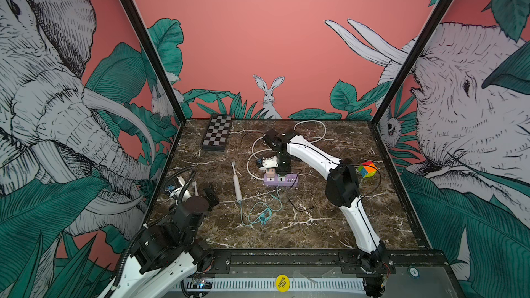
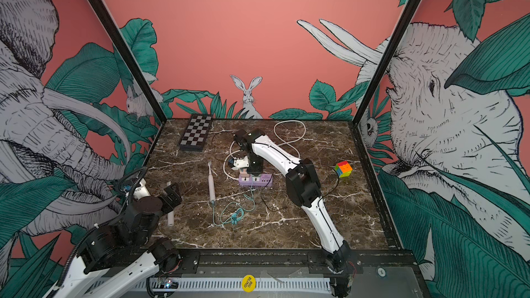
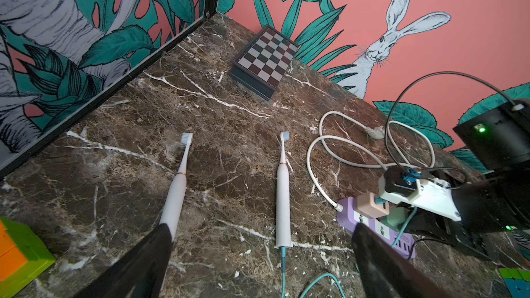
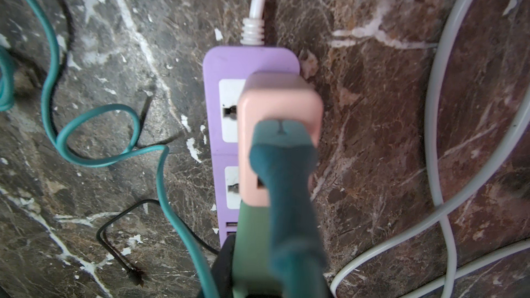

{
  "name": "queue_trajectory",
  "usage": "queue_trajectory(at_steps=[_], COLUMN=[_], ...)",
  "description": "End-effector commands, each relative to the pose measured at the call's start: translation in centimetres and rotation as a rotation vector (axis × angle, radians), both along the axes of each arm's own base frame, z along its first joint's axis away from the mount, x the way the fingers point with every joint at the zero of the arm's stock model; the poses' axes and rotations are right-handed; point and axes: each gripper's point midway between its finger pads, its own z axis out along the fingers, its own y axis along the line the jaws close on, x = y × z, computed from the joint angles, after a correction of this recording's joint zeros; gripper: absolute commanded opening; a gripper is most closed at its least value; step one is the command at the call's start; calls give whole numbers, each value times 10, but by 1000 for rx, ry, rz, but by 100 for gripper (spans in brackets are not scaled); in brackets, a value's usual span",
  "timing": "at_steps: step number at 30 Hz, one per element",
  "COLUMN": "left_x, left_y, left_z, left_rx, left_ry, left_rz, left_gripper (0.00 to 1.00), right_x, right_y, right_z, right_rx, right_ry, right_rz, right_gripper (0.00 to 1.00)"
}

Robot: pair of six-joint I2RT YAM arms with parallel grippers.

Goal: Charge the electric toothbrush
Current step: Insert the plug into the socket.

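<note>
The right gripper (image 1: 272,171) points down over the cord end of the purple power strip (image 1: 282,180). Its jaws are drawn narrow on a green adapter (image 4: 279,101) standing on the strip. The black fingers (image 4: 286,196) hide the adapter's lower part, so I cannot tell whether it is pushed fully home.

From under this gripper a teal cable (image 1: 259,216) runs across the marble table (image 1: 329,225) in loose loops, out to the gripper's left. It ends plugged into the base of the white electric toothbrush (image 1: 237,184). The toothbrush lies flat, near the strip but apart from it, with its brush head pointing away from the arm bases.

Left of the toothbrush, the left gripper (image 3: 261,226) hangs above the table with its jaws wide and nothing between them. In its wrist view the toothbrush base lies just ahead of it.

Behind the right gripper, the strip's white cord (image 1: 312,127) coils toward the far wall. A coloured puzzle cube (image 1: 367,169) sits well off to its right, and a folded chessboard (image 1: 217,133) lies far beyond it to the left.

At the near side, on the rail between the arm bases, a round yellow sticker (image 1: 282,283) reads "BIG BLIND".
</note>
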Motion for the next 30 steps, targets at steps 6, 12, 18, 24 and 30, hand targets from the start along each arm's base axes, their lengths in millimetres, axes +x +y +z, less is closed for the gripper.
queue_trajectory(at_steps=[6,12,18,24,30], left_x=[3,3,3,4,5], left_y=[-1,-1,-3,-6,-9], left_z=[-1,-2,-4,-7,-4], left_rx=[10,10,1,-7,-13], left_ry=[-3,2,11,24,24], left_rz=[10,8,2,-4,-8], left_gripper=[99,99,99,99,99], right_x=[-15,-25,-34,-24,11], right_y=[-9,-12,-20,-14,-6], right_z=[-37,-57,-69,-49,1], right_rx=[-93,-116,-145,-107,-24], right_ry=[89,148,200,129,-85], right_rz=[31,29,17,-14,-59], right_gripper=[0,0,0,12,40])
